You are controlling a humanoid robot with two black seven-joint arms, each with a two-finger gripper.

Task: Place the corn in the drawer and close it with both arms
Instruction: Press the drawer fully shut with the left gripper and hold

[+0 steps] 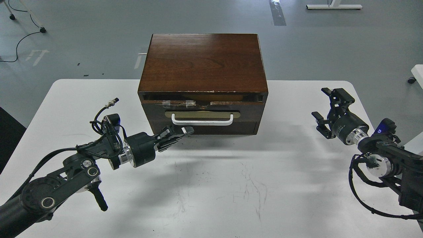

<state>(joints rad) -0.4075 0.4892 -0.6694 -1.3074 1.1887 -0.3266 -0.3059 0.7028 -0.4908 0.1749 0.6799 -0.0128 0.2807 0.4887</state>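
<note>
A dark wooden box sits at the far middle of the white tabletop, its front toward the camera. The drawer in that front is pushed almost fully in: only a narrow dark gap shows between its taped top edge and the box's upper rim (a sliver of pale interior can be made out there, nothing more). Its white bar handle runs across a tan oval plate on the chipped brown front. The corn cannot be seen anywhere on the tabletop or through the gap, so whether it lies inside the drawer cannot be told.

The left gripper reaches in from the lower left, its arm stretched low over the tabletop. Its jaws are drawn together with no gap visible between them and nothing held, the tips pointing at the lower left corner of the drawer front, just below the left end of the handle; whether they touch the wood cannot be told.

The right gripper hangs well apart from the box, off to the right near the tabletop's edge. Its jaws are spread wide and empty, pointing up and toward the box's right side
</note>
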